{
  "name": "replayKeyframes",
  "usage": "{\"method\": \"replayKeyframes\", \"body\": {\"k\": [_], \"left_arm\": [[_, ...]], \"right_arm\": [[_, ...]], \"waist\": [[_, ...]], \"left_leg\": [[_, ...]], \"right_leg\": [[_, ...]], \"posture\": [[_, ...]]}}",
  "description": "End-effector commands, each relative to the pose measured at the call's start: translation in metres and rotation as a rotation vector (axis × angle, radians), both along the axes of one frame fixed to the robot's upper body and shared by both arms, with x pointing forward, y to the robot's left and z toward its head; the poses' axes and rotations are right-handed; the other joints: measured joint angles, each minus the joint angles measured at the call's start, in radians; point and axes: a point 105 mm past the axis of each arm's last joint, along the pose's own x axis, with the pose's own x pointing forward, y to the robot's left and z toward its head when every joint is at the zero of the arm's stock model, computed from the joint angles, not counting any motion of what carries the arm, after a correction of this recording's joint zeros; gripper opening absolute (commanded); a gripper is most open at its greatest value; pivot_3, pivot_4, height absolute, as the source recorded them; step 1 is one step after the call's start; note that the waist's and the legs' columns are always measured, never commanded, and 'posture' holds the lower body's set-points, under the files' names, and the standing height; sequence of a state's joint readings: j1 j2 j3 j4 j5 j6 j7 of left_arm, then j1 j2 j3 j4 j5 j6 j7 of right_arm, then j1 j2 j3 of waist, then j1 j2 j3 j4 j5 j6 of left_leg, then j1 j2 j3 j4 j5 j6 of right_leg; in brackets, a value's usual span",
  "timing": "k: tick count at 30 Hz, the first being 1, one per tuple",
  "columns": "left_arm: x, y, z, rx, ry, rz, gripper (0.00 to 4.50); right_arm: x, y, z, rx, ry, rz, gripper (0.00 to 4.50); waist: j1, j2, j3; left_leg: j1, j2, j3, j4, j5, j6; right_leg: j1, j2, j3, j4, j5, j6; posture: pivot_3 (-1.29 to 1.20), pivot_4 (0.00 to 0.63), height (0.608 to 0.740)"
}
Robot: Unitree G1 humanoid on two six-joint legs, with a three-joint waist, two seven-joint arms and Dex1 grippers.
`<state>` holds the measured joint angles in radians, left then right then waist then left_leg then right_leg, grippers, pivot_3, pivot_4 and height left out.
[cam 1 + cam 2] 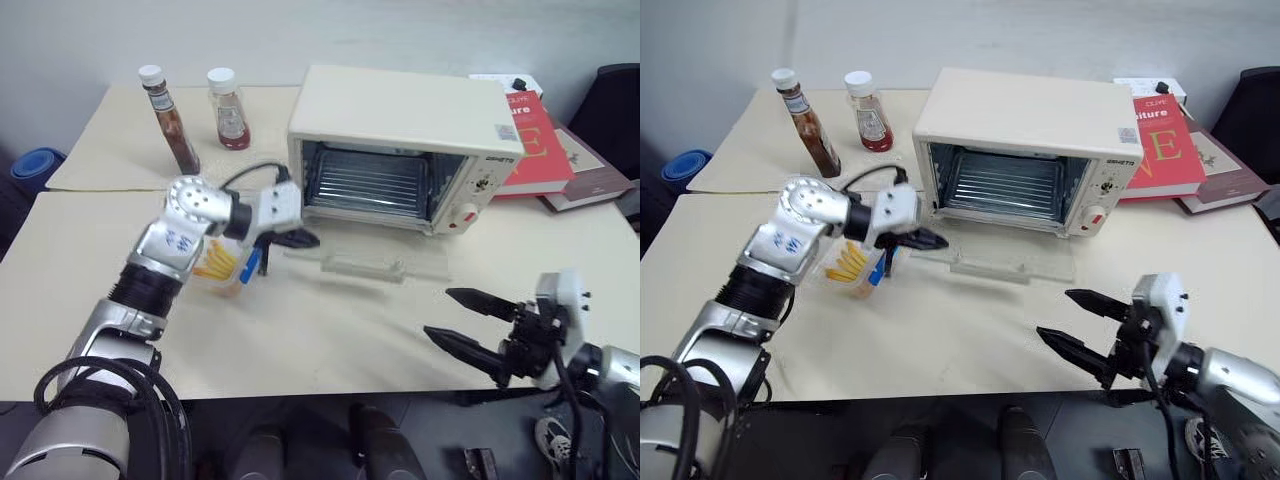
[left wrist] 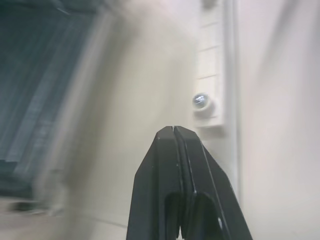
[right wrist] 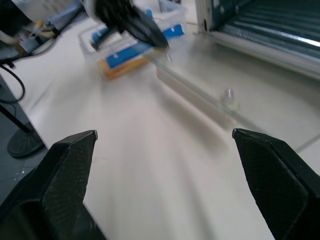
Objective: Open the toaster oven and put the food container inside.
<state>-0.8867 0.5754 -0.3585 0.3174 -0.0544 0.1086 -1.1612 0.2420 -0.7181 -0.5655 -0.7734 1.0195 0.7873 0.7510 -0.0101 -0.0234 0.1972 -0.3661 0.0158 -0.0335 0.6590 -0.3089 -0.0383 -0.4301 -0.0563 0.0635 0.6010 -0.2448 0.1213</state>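
Note:
The cream-white toaster oven (image 1: 400,110) stands at the back of the table with its glass door (image 1: 385,262) dropped open, its outer edge still above the tabletop, and the wire rack showing inside. The food container (image 1: 222,265), a clear box with blue clips and yellow-orange sticks, sits on the table left of the door, partly under my left arm. My left gripper (image 1: 305,239) points right, just above the door's left corner and beside the container, shut with nothing between its fingers (image 2: 172,150). My right gripper (image 1: 439,312) hangs open near the table's front edge at the right, apart from everything.
Two sauce bottles (image 1: 170,118) (image 1: 229,108) stand at the back left. A red book (image 1: 530,140) and a brown book (image 1: 590,180) lie right of the oven. A dark chair (image 1: 615,110) is behind the table's right corner. A table seam runs left of the oven.

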Motion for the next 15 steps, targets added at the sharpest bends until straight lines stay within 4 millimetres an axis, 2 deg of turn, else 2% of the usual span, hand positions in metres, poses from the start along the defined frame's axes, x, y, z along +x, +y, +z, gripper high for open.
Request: {"method": "replayKeyframes", "body": {"k": [1, 3, 5, 8, 10, 12, 15], "left_arm": [[0.003, -0.013, 0.003, -0.008, -0.081, 0.01, 0.02], [0.001, -0.017, -0.001, -0.011, -0.093, 0.024, 0.02], [0.0, -0.016, 0.002, -0.032, -0.119, 0.051, 0.02], [-0.011, -0.011, 0.027, -0.155, -0.116, 0.108, 0.02], [-0.028, 0.0, 0.045, -0.26, -0.051, 0.168, 0.02], [-0.043, 0.012, 0.053, -0.311, -0.007, 0.233, 0.02], [-0.062, 0.034, 0.055, -0.349, 0.051, 0.356, 0.66]], "right_arm": [[-0.007, 0.004, 0.025, 0.016, -0.082, 0.021, 4.5], [-0.005, 0.003, 0.039, 0.051, -0.113, 0.036, 4.5], [-0.003, 0.003, 0.051, 0.068, -0.138, 0.059, 4.5], [0.0, 0.007, 0.065, 0.063, -0.168, 0.126, 4.5], [0.005, 0.011, 0.071, 0.042, -0.173, 0.181, 4.5], [0.01, 0.013, 0.073, 0.023, -0.168, 0.225, 4.5], [0.018, 0.015, 0.074, 0.006, -0.156, 0.29, 4.5]], "waist": [[0.003, -0.001, 0.0], [0.004, -0.002, 0.0], [0.003, -0.002, 0.0], [0.003, -0.002, 0.0], [0.005, -0.002, 0.0], [0.002, -0.002, 0.0], [0.004, -0.001, 0.0]], "left_leg": [[0.001, 0.0, -0.001, 0.0, 0.0, 0.001], [0.001, 0.0, -0.002, 0.001, 0.001, 0.002], [0.0, 0.0, -0.002, 0.001, 0.001, 0.002], [0.0, 0.0, -0.002, 0.001, 0.0, 0.004], [-0.001, 0.0, -0.003, 0.002, -0.001, 0.006], [-0.003, 0.001, -0.004, 0.003, -0.002, 0.008], [-0.003, 0.001, -0.005, 0.003, -0.003, 0.009]], "right_leg": [[0.002, 0.0, 0.0, -0.001, 0.0, -0.002], [0.002, 0.001, 0.0, -0.005, 0.0, -0.005], [0.002, 0.001, 0.0, -0.005, 0.003, 0.0], [0.001, 0.0, 0.0, -0.003, 0.004, 0.002], [-0.002, 0.0, -0.001, 0.0, 0.004, 0.002], [-0.004, 0.0, -0.002, 0.002, 0.004, 0.002], [-0.004, 0.0, -0.003, 0.001, 0.002, 0.001]], "posture": [[0.0, 0.15, 0.74], [0.0, 0.15, 0.74], [0.0, 0.15, 0.74], [0.0, 0.15, 0.74], [0.0, 0.15, 0.74], [0.0, 0.15, 0.74], [0.0, 0.15, 0.74]]}}
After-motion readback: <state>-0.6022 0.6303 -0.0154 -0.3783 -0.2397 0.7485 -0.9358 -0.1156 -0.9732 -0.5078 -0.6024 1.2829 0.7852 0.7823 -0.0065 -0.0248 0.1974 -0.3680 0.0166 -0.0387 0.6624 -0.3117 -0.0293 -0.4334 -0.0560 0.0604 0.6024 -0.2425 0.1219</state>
